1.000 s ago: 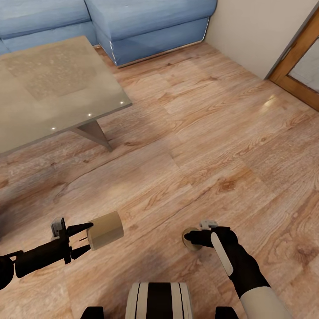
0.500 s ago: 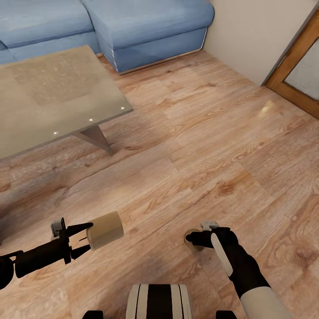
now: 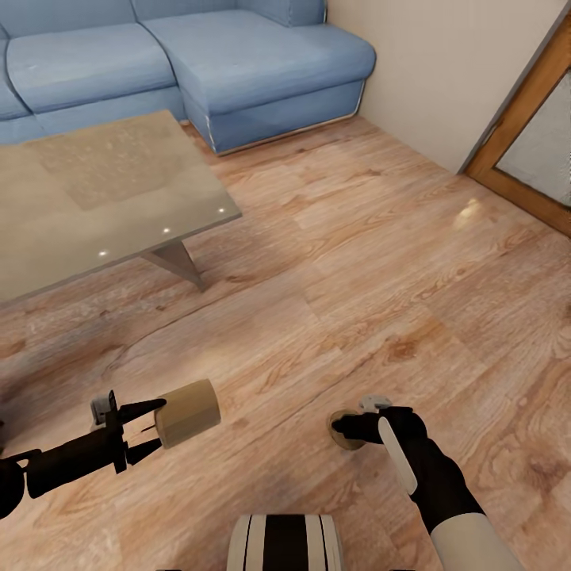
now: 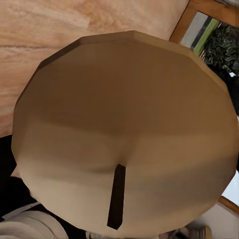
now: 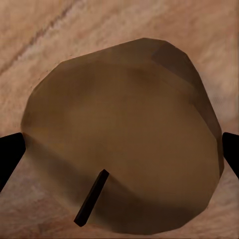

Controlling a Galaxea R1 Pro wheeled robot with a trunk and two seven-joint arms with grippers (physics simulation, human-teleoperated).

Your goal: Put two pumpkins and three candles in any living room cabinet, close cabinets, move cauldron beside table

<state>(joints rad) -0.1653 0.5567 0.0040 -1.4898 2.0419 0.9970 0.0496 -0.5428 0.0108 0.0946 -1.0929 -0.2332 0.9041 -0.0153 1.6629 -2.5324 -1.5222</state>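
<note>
Both arms low and forward above the plank floor (image 3: 381,262), near the coffee table (image 3: 95,190). Left end effector (image 3: 151,432) clamped on a candle (image 3: 188,411); right end effector (image 3: 342,427) clamped on a second candle (image 3: 341,432). Candles look light, rigid, smooth; side grips suit.

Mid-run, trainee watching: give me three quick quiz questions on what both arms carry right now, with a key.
1. True or false: the left gripper holds a pumpkin.
2. What does the right gripper hold? A) candle B) cauldron C) nothing
3. Fill in: the table stands in front of the blue ____.

Key: 1 false, its jaws grip the left candle, wick end facing the wrist camera. 2 A, the right candle. 3 sofa.
</note>
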